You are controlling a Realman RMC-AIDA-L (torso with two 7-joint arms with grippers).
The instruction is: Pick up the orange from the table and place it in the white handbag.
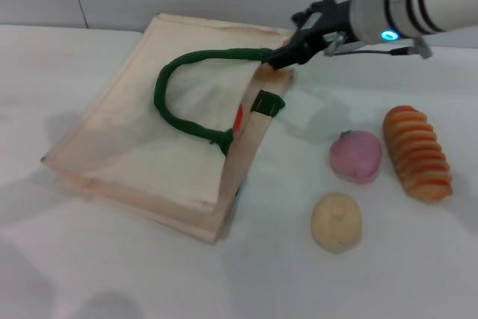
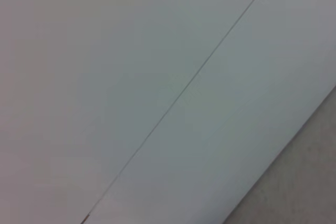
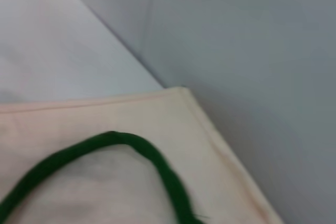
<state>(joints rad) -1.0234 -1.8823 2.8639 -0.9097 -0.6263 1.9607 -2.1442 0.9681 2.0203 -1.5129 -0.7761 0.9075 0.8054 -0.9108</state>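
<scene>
Right claw (image 1: 278, 57) is open at the rope-like green handle (image 1: 179, 72) of the flat cream fabric white handbag (image 1: 134, 147); a sliver of orange (image 1: 238, 117) shows inside.

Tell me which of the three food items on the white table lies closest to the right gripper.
The round pink fruit, nearest the right gripper at the cream handbag's green handle. The ridged orange loaf lies farther right; the pale beige lump sits nearer the camera.
</scene>
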